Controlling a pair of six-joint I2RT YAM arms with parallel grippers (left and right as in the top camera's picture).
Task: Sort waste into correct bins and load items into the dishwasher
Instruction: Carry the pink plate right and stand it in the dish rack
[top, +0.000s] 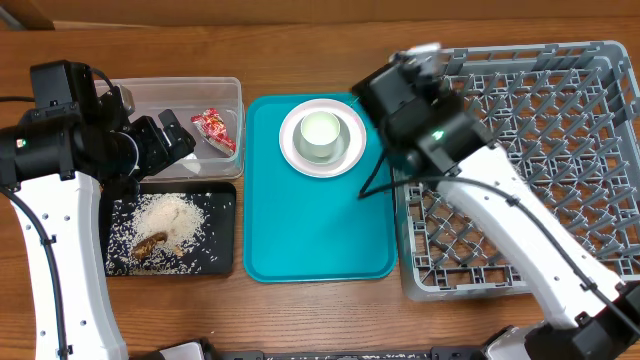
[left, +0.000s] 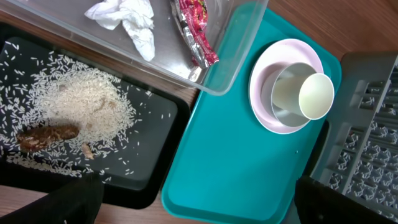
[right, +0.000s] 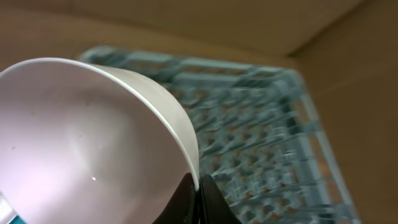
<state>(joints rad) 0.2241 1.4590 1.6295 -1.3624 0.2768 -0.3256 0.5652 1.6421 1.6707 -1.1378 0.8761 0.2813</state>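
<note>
1. My landmark is the teal tray (top: 310, 230), which lies flat in the middle of the wooden surface (top: 300, 40).
2. My right tool (right: 198, 186) is clenched on the rim of a white bowl (right: 87, 143). The dark fingers pinch the rim's edge, one inside and one outside. The bowl is tilted, with its hollow facing the wrist camera.
3. From overhead, my right arm's head hangs over the tray's far right corner, where the tray meets the grey rack (top: 520, 150). I cannot make out the bowl with certainty in that view.
4. The grey rack sits just beside the tray's right edge. Its pegs show blurred behind the bowl in my right wrist view.
5. My left tool (top: 175, 138) is released, with its fingers spread wide. It hangs left of the tray, above the seam between the two bins, and holds nothing.
6. The clear tub (top: 225, 95) stands just left of the tray's far half. Inside lie a crumpled napkin (left: 127, 22) and a red wrapper (left: 196, 31), with the wrapper on the side nearer the tray.
7. The black tray (top: 225, 230) lies just left of the teal tray's near half. It carries a heap of rice (top: 170, 220) with stray grains around it. A brown scrap (left: 46, 135) lies at the heap's edge, on the side away from the teal tray.
8. On the teal tray's far half rests a pale dish (left: 261, 106), and a white cup (left: 305, 93) stands in it.
</note>
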